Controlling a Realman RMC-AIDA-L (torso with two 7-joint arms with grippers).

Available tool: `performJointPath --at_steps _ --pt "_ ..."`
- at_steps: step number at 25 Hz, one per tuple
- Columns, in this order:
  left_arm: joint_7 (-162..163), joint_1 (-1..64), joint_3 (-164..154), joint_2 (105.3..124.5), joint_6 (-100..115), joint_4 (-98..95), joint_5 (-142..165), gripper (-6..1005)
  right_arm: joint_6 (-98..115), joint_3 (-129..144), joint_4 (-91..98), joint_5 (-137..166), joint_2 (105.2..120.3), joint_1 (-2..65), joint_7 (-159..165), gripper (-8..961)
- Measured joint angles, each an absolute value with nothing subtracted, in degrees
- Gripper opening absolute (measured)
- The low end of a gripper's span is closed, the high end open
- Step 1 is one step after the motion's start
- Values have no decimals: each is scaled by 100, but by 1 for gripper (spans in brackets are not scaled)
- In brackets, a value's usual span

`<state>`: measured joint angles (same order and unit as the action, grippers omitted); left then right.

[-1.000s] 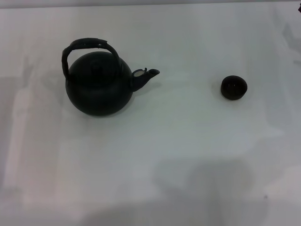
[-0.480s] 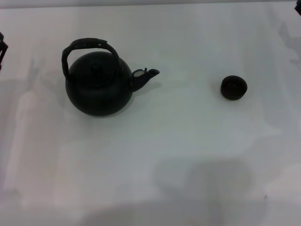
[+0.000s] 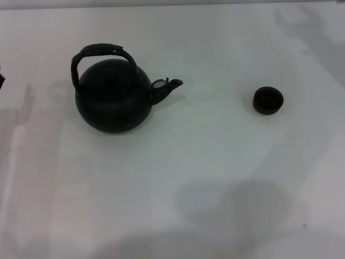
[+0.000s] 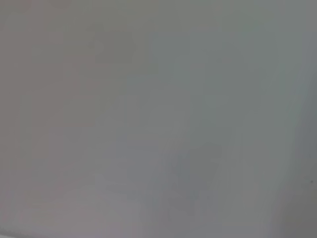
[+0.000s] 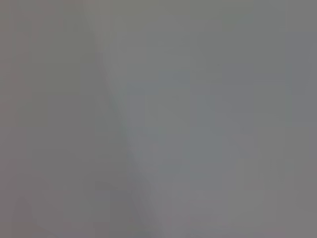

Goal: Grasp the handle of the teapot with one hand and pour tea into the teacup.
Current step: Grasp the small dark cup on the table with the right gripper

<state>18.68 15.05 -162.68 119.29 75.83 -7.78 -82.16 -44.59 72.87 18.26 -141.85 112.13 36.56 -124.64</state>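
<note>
The black teapot (image 3: 113, 100) stands upright on the white table (image 3: 188, 162), left of centre in the head view. Its short spout (image 3: 164, 88) points right, toward the teacup. The dark arched handle (image 3: 99, 54) loops over the lid, and nothing touches it. The small black teacup (image 3: 268, 100) sits alone well to the right of the spout. Only a dark sliver of my left gripper (image 3: 1, 81) shows at the left edge, far from the teapot. My right gripper is out of view. Both wrist views show only blank pale surface.
Soft arm shadows lie on the table at the far left, the top right and the near middle. No other object stands on the table.
The dark sliver at the left edge has moved lower along that edge. The shadows at the left and top right have shifted. Teapot and teacup have not moved.
</note>
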Motion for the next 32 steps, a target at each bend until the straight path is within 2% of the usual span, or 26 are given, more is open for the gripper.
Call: performJointPath --at_steps 3,6,10,13,15,17,20,21,22,32 --pt "1869 1398 -16268 11921 7675 -781 -8161 876 -4496 7584 2348 -13155 10972 3750 -11370 799" --pt "1876 1351 -16268 11911 7688 -761 -8128 876 -4670 7594 2918 -11724 10806 3852 -10206 803" --pt "1873 1301 -16268 11908 7691 -739 -8080 876 -5290 7550 3517 -9937 10657 4070 -8978 806" --pt "1872 1268 -16268 11902 7691 -728 -8061 875 -5869 7541 3727 -8948 10626 4278 -8358 806" --pt "1872 1254 -16268 11900 7691 -719 -8058 875 -6327 7541 4007 -8156 10681 4384 -7939 806" --pt "1872 1245 -16269 11900 7692 -711 -8056 875 -6678 7555 4457 -7223 10830 4417 -7376 806" --pt "1872 1239 -16268 11900 7689 -651 -8050 875 -6909 7554 5429 -5543 11306 4324 -6522 806" --pt "1872 1237 -16268 11900 7688 -635 -8049 875 -6909 7554 5429 -5543 11306 4324 -6522 806" --pt "1872 1237 -16268 11900 7686 -628 -8048 875 -7061 7761 6054 -4457 11548 4230 -5978 806" --pt "1871 1222 -16268 11904 7689 -629 -7994 875 -7262 9268 6280 -3598 11567 4419 -4784 807"
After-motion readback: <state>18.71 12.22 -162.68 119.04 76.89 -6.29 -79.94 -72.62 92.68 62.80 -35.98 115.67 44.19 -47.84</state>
